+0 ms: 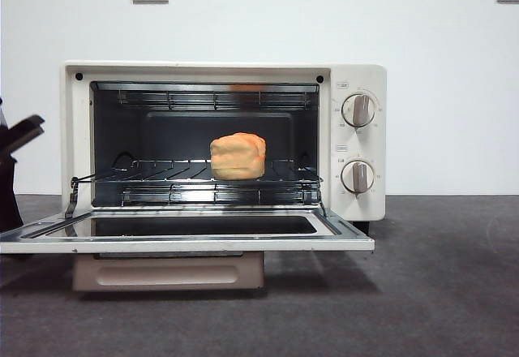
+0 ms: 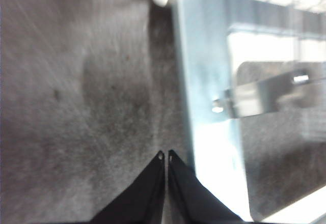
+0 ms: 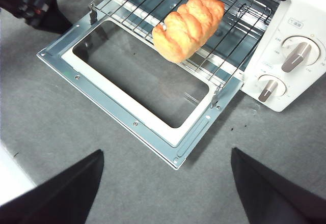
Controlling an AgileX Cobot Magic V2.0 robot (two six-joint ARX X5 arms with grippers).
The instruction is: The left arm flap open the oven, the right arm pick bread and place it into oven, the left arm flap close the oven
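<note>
Left gripper [image 2: 165, 155]: jaws pressed together, grasping nothing, tips over the grey table [image 2: 76, 107] just beside the metal edge of the lowered door [image 2: 209, 81]. Right gripper [image 3: 168, 155]: jaws spread wide, empty, held above the table in front of the door, well apart from it. Beyond, the bread [image 1: 238, 156] lies on the rack [image 1: 162, 174] inside the open oven [image 1: 357, 138].

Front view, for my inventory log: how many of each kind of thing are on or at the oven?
Oven: 1
Bread: 1
Knobs: 2
Wire rack: 1
Total: 5
</note>
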